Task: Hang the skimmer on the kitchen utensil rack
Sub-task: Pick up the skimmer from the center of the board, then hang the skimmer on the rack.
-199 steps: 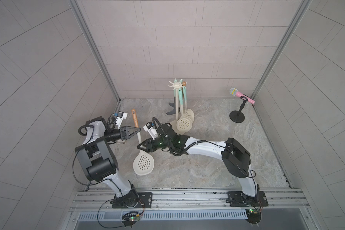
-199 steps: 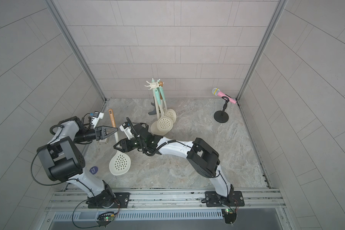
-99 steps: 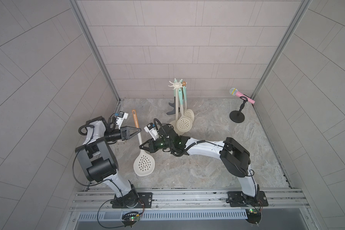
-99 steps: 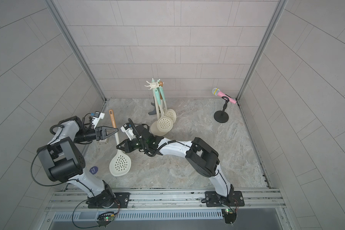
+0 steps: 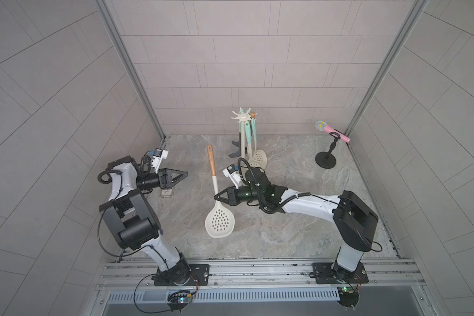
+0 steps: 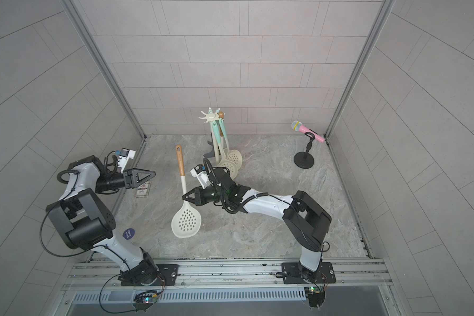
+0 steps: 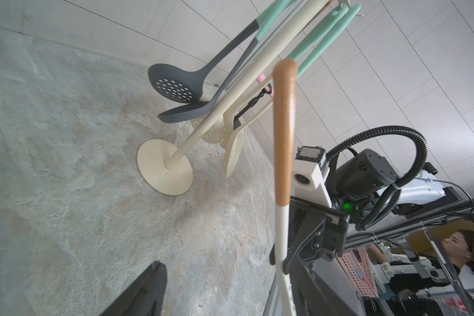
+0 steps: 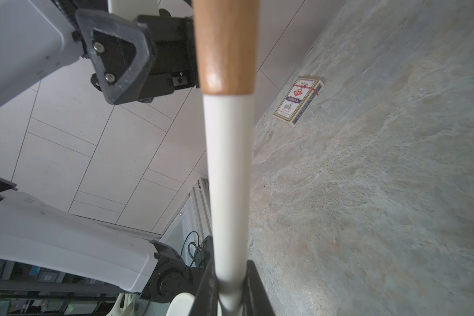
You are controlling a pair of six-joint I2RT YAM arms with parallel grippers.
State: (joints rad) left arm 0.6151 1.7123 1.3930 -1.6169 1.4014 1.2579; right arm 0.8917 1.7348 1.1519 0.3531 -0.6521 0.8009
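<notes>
Cream-white perforated skimmer (image 5: pixel 219 223) with wooden grip clamped by its white shaft in right hand (image 5: pixel 217 197), bowl below it; left hand (image 5: pixel 185 173) parted, empty, alongside; cream hooked utensil rack (image 5: pixel 240 117) beyond right hand.

Skimmer (image 7: pixel 283 136) head cropped, L wrist.

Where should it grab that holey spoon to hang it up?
Grip the skimmer by its slim white neck just above the bowl, coming from the side, as the right claw does. That leaves the wooden end's hanging hole free for the rack.
</notes>
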